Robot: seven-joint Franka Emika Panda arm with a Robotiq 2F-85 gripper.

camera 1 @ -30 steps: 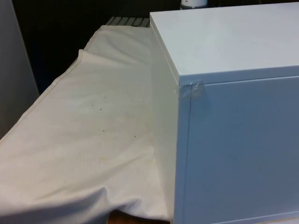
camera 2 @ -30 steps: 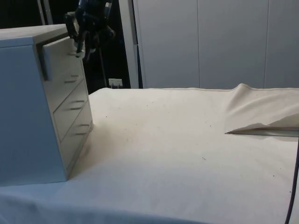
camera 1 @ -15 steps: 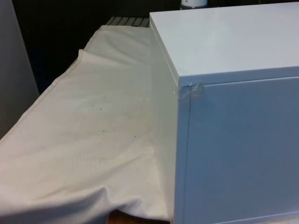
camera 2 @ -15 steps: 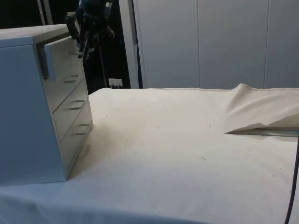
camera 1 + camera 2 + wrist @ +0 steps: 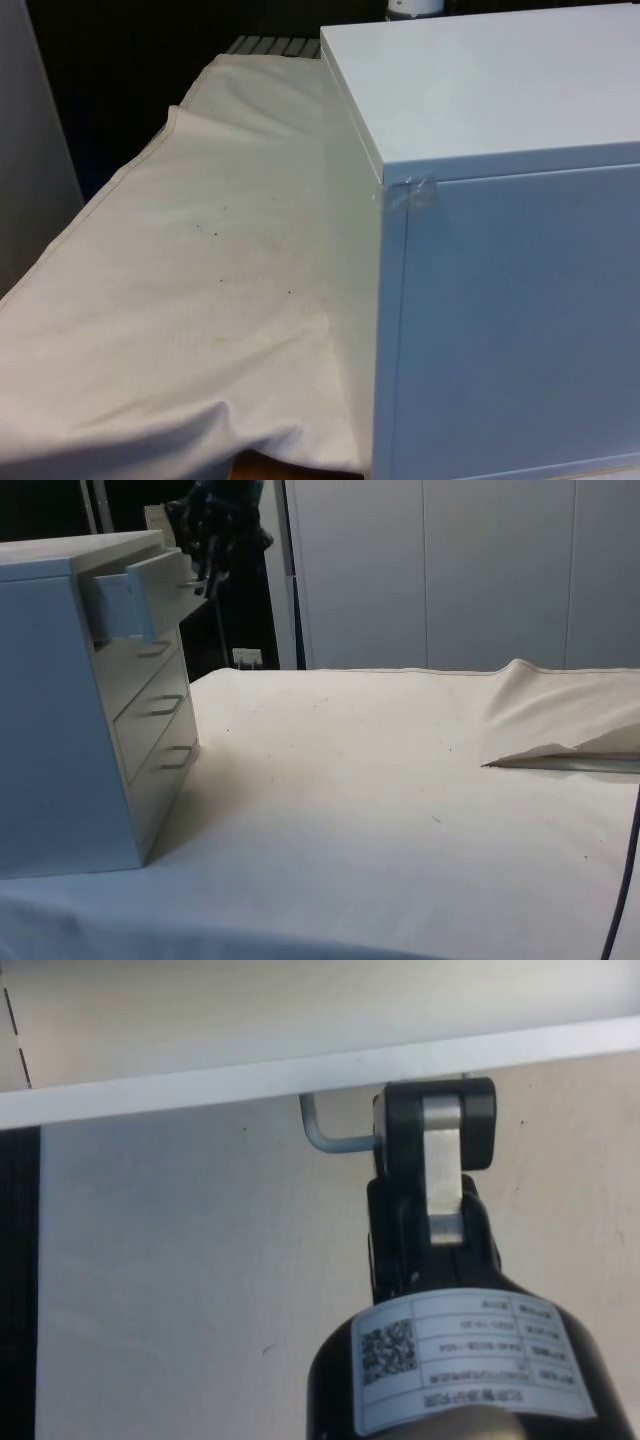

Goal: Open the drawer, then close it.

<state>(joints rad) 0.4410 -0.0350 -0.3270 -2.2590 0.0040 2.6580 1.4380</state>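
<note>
We recorded the gripper [image 5: 432,1140] with its fingers clenched on the handle [image 5: 335,1137] of the top drawer [image 5: 135,590], the one finger [image 5: 440,1165] that we could see lying across the thin metal bar close to its bend, so that the hold sat near one end of the handle, not at its middle. In the side view the gripper [image 5: 207,568] hung at the drawer's front face, level with the top of the chest of drawers [image 5: 60,710]. The top drawer stood part-way out of the chest, its front clear of the three lower drawers [image 5: 150,725], all of which sat flush and shut. The chest stood at the end of the table [image 5: 400,810] nearest the robot, on the white cloth, with its drawer fronts facing down the length of the table; in the front view it turned its plain back and top [image 5: 500,250] to us. A raised fold of cloth [image 5: 560,720] lay at the far edge of the table, well apart from the chest. We judged the opening step to be under way and the closing not yet begun. Risks noted: an off-centre hold could twist the drawer on its runners and jam it; a pull not in line with the runners could slip the fingers off the thin bar; a pull too long could draw the drawer right out or drag the chest across the cloth.
</note>
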